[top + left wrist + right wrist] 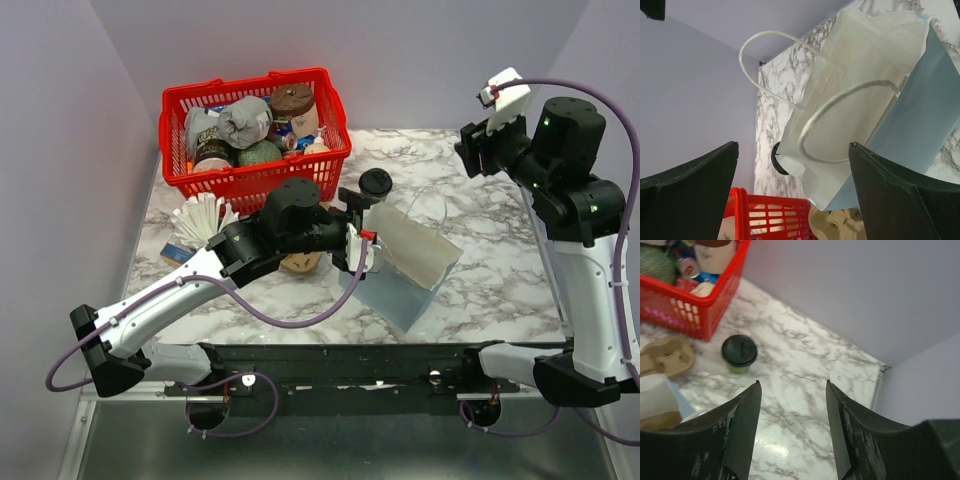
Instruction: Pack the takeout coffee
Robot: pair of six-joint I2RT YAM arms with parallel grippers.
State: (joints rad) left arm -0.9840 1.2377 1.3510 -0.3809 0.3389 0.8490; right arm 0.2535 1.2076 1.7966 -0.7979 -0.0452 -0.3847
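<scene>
The takeout coffee (376, 183), a small green cup with a round black lid, stands upright on the marble table just right of the red basket; it also shows in the right wrist view (739, 353). In the left wrist view only an edge of its lid (776, 161) shows behind a white and pale blue paper bag (405, 262) with loop handles. My left gripper (357, 216) is open and empty, close to the bag's mouth (855, 95), just in front of the cup. My right gripper (470, 150) is open and empty, raised at the far right, well away from the cup.
A red basket (255, 130) full of groceries stands at the back left. White stirrers (200, 218) stand at the left. A brown cardboard cup carrier (665, 356) lies partly under my left arm. The table's right edge (879, 385) meets the wall.
</scene>
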